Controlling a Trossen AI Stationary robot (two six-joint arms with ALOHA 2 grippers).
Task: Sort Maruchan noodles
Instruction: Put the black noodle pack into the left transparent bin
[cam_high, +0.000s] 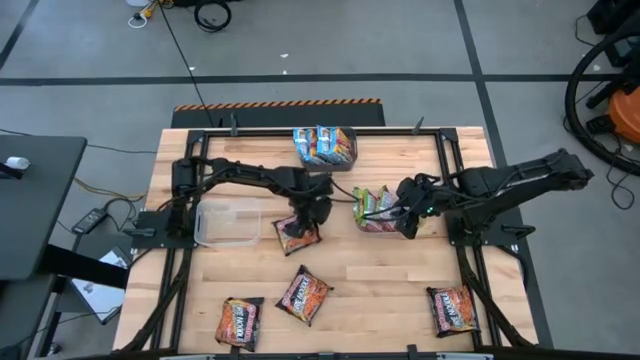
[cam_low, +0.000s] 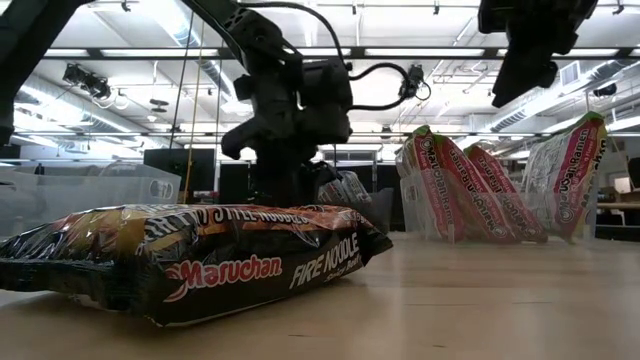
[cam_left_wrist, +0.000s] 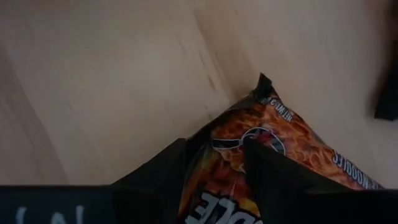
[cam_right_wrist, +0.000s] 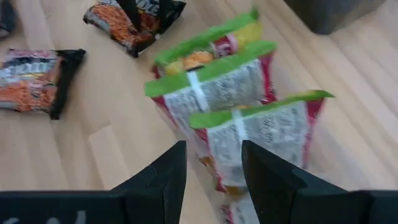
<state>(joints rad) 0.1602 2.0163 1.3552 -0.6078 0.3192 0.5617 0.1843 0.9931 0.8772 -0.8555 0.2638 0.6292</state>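
Left hand (cam_high: 300, 228) is down on a dark maroon-black flat plastic ramen packet (cam_high: 297, 237), fingers apart around it on the wooden table (cam_high: 380, 280). Right hand (cam_high: 408, 224) hovers, fingers apart, over the green-topped packets (cam_high: 372, 206).

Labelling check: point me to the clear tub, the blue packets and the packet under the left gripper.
clear tub (cam_high: 228, 222), high view, bare floor of the tub.
blue packets (cam_high: 322, 143), high view, middle of the stack.
packet under the left gripper (cam_left_wrist: 292, 140), left wrist view, printed face.
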